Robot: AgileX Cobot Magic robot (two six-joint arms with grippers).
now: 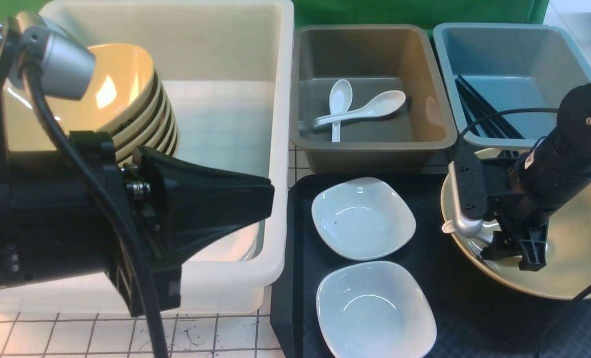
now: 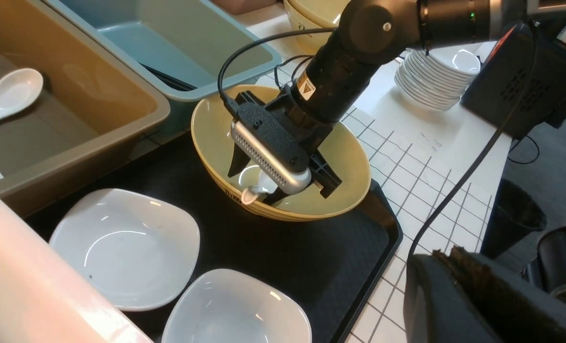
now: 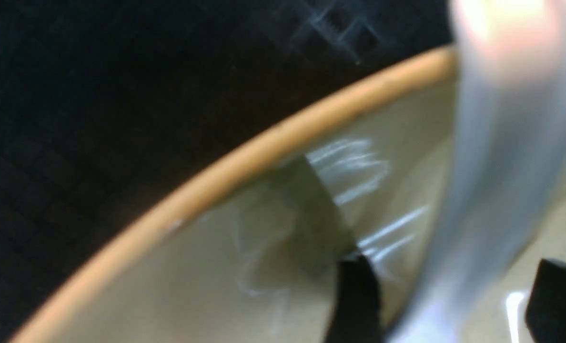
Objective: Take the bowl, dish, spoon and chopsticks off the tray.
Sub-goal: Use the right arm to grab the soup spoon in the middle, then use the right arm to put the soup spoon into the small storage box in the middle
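From the front, the bowl sits at the right end of the tray, with two white dishes beside it; the right gripper reaches down inside the bowl, and only the handle tip of the spoon pokes out past the wrist camera; the left gripper hangs closed and empty over the white tub; the chopsticks lie in the blue bin. The left wrist view shows the spoon lying in the bowl's bottom, handle resting up the wall, black fingers spread either side of it. In the blurred right wrist view the jaws stand apart, the pale handle running between the fingertips, not clamped. The spoon looks light, rigid, glazed and likely slippery, and it could chip; the narrow handle just above the scoop seems the best place to pinch, squarely across its width, so it does not twist out.
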